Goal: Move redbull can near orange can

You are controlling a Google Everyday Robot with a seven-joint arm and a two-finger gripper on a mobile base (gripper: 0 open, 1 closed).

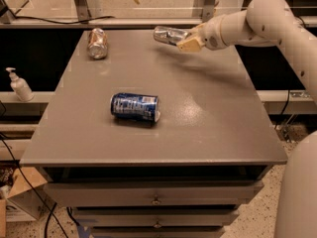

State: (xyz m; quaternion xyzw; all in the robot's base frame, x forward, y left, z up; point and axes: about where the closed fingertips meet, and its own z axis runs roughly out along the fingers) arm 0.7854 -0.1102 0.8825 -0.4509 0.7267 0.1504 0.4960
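one slim can in hand: the redbull can point(167, 34) lies roughly level in the gripper point(187, 41), with its free end pointing toward the left edge. it is at the far edge of the tabletop point(208, 118), a little right of that edge's middle. i judge it lifted clear, since a shadow falls on the surface beneath it. the jaws are pinching the can at its right end, and most of the body sticks out unsupported.

handling notes: i expect it to be light, thin-walled and easy to dent, so a modest squeeze should be enough. the smooth metal is probably slippery, and held by the end it could droop or twist. a hold across the mid-body would be steadier. set down on its side it may roll, so i would release it low.

the arm point(257, 19) reaches in from the right edge. the orange can point(97, 43) lies on its side near the far-left corner, well apart from the redbull can. the stretch along the far edge between them looks free.

further out, a blue can point(134, 107) lies on its side left of centre, toward the front edge and off that line. a soap bottle point(20, 86) stands beyond the left edge, off the table. drawers point(156, 195) sit below the front edge.
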